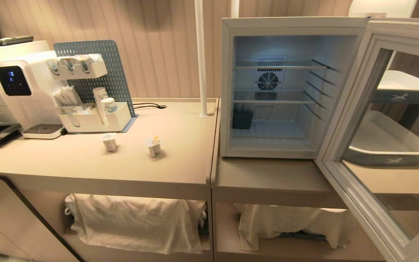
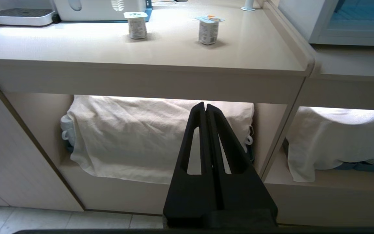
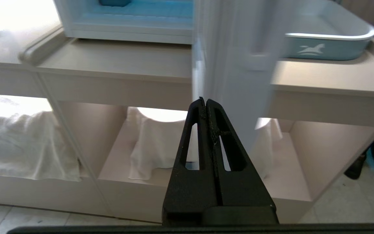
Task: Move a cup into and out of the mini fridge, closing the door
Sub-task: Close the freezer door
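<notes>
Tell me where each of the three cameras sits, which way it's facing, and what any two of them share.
Head: up on the robot, looking forward and down at the counter, two cups and the open fridge; no arm shows.
Left wrist: behind the shut left pincer, low, facing the counter front and both cups.
Right wrist: behind the shut right pincer, low, facing the door edge and fridge.
Shared: head and left wrist both show the orange-lid cup.

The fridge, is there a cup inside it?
No. The fridge stands open with bare shelves, and both cups sit out on the counter.
</notes>
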